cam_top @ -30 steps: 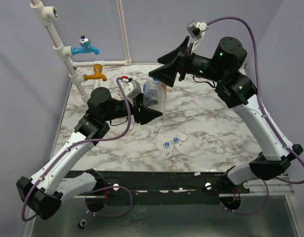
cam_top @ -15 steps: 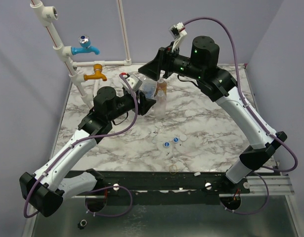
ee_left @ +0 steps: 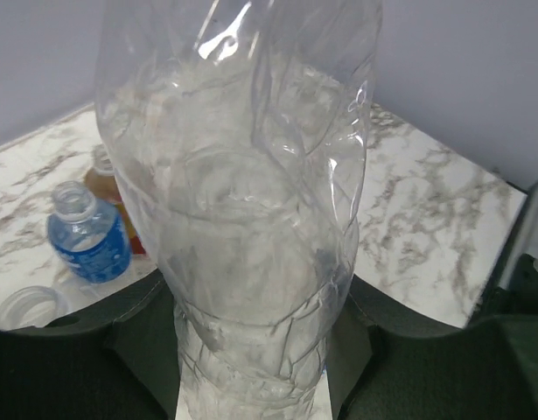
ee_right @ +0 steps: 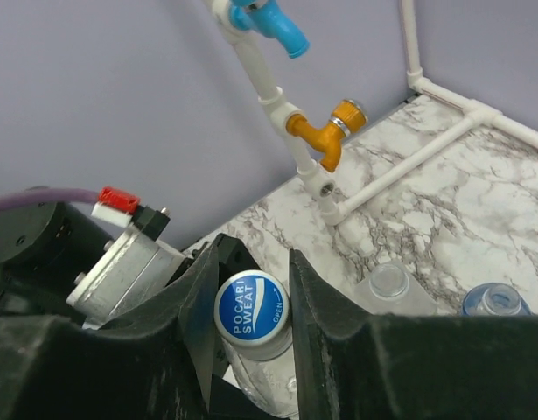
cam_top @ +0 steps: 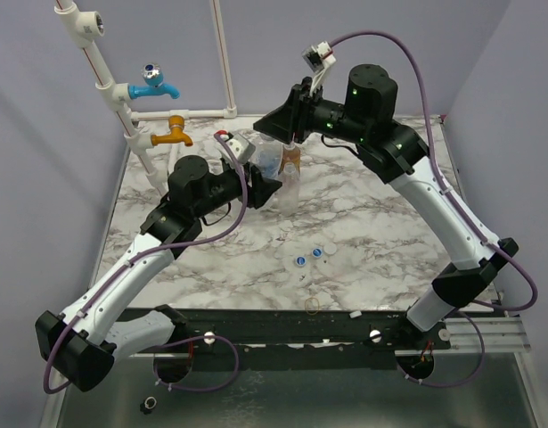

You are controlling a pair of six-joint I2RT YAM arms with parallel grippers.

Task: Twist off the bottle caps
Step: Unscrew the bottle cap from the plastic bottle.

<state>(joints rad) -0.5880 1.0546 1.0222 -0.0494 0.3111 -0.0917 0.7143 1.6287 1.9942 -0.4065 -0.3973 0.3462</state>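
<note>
Since a second ago the right gripper [cam_top: 292, 135] has swung in over the bottle [cam_top: 289, 189] and closed; before, its jaws stood wide.

Top view: the left gripper [cam_top: 272, 191] clamps the bottle upright by the table's [cam_top: 389, 232] far edge, mid-width. Two loose caps [cam_top: 300, 260], blue-and-white, lie toward the near edge.

Left wrist: the clear bottle is squeezed between the fingers [ee_left: 94, 350]. A blue-labelled bottle [ee_left: 87, 243], uncapped, stands behind on the left.

Right wrist: both fingers [ee_right: 325, 324] pinch the blue-and-white cap [ee_right: 251, 315] on the bottle. An orange tap [ee_right: 334, 131] stands beyond.
</note>
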